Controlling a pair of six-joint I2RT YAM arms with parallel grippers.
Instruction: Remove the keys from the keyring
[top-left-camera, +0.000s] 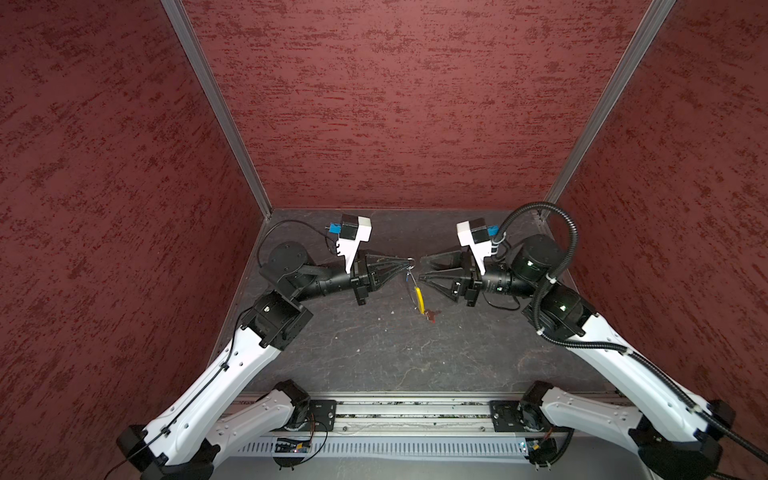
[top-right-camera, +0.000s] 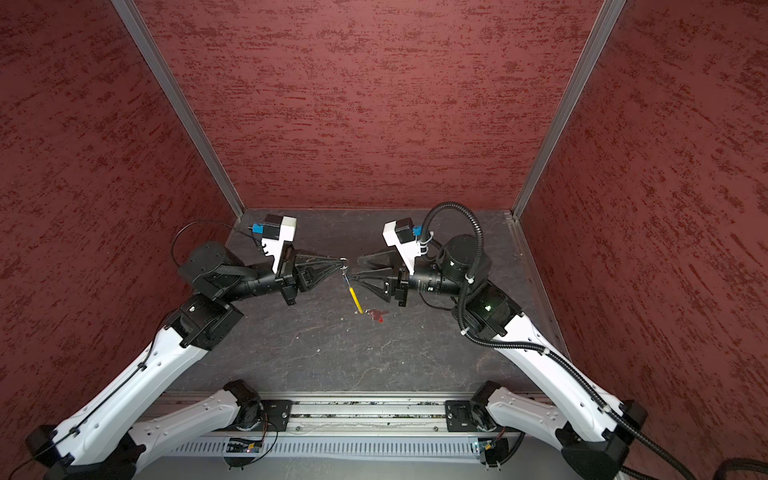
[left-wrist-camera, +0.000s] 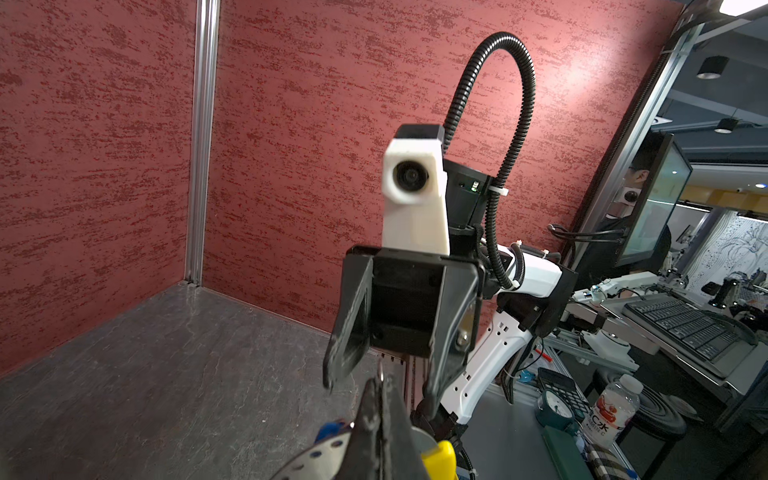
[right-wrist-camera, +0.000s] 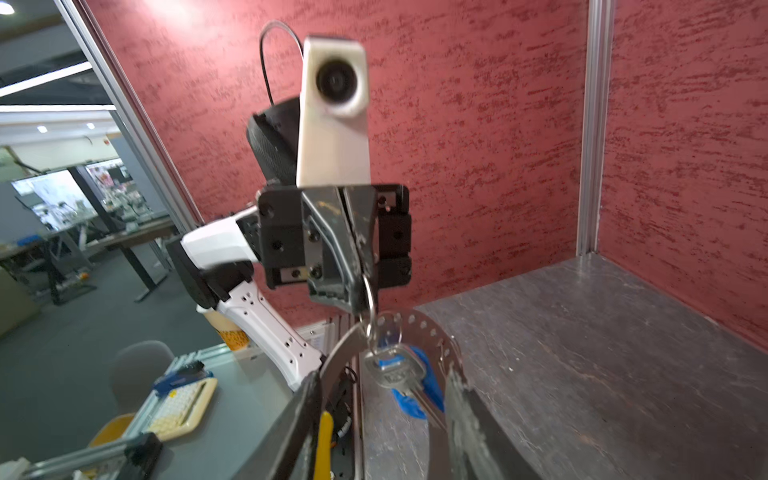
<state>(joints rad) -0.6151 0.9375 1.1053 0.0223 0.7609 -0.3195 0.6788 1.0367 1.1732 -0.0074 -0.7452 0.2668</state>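
Note:
My left gripper (top-left-camera: 409, 262) is shut on a small split ring (right-wrist-camera: 368, 291) of the keyring, above the table. From it the keyring hangs down as a perforated metal band (right-wrist-camera: 415, 325) and a yellow sleeve (top-left-camera: 420, 300). A key (right-wrist-camera: 395, 370) with a bare metal head dangles from the split ring. My right gripper (top-left-camera: 424, 270) is open and faces the left one, a finger on each side of the hanging key (right-wrist-camera: 384, 399). The red-headed key (top-left-camera: 432, 317) hangs above the table by the sleeve's lower end.
Red textured walls (top-left-camera: 374, 104) close in the dark table (top-left-camera: 374, 353) at the back and on both sides. A metal rail (top-left-camera: 407, 409) with the arm bases runs along the front edge. The right arm's corrugated cable (top-left-camera: 569, 232) loops up behind its wrist.

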